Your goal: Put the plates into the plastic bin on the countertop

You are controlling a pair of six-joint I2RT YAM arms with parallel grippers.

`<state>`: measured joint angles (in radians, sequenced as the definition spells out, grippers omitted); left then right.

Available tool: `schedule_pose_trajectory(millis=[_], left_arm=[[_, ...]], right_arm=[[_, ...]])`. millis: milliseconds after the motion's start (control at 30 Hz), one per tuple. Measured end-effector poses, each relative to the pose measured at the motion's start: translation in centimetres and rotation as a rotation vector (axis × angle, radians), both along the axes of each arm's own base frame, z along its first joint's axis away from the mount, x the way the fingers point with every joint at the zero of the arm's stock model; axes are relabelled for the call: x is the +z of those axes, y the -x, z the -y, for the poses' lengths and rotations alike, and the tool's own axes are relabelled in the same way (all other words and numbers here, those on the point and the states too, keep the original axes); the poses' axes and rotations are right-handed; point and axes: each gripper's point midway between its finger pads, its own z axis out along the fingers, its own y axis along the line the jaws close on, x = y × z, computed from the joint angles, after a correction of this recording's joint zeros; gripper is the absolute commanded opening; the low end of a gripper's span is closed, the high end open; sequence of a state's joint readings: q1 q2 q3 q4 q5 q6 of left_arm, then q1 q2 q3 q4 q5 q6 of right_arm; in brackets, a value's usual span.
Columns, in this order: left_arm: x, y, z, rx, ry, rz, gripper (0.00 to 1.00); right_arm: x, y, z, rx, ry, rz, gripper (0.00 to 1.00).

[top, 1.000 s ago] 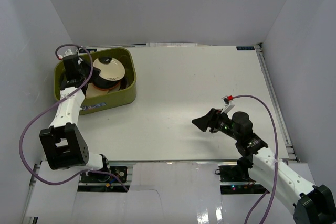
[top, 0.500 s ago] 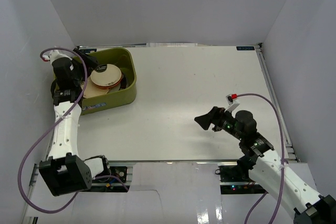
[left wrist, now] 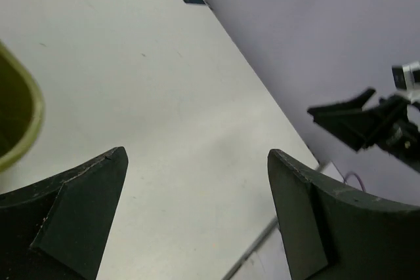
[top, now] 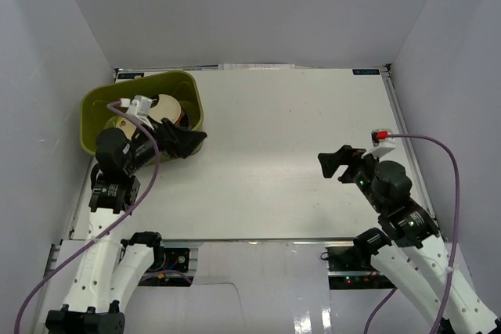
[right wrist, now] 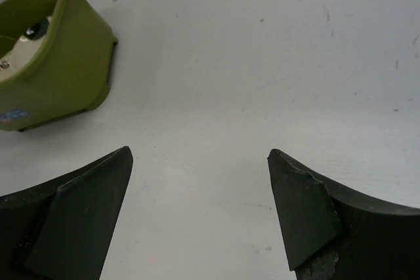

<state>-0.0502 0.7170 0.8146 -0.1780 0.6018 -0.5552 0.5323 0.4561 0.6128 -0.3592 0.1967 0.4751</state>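
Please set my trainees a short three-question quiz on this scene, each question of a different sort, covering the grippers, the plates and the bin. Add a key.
1. True or false: the left gripper and the right gripper both stand open and hold nothing.
2. Where are the plates that can be seen? A: inside the plastic bin. B: spread over the middle of the countertop. C: between a gripper's fingers.
3. Fill in: seen from the top camera, the plastic bin sits at the countertop's far ____ corner.

Key: 1 true; 2 A; 3 left.
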Motion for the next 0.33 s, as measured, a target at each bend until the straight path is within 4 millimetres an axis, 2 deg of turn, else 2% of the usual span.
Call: schedule_pose_trajectory(millis=[67, 167, 233, 333], left_arm=[[-0.5, 1.9, 2.0, -0.126, -0.028, 0.013, 0.98], [-0.8, 3.8, 3.2, -0.216, -0.057, 0.040, 0.98], [-0.8, 4.7, 3.4, -0.245, -0.070, 0.065, 0.98], [-1.2, 5.3, 3.5, -0.264, -0.083, 0.081, 0.98]], right_arm=[[1.5, 0.4, 0.9, -0.021, -0.010, 0.073, 0.90], [3.4, 1.0, 2.1, -0.057, -0.065, 0.210, 0.90], [2.9, 1.1, 2.4, -0.075, -0.092, 0.255, 0.90], [0.3, 0.6, 2.6, -0.098, -0.086, 0.236, 0.90]])
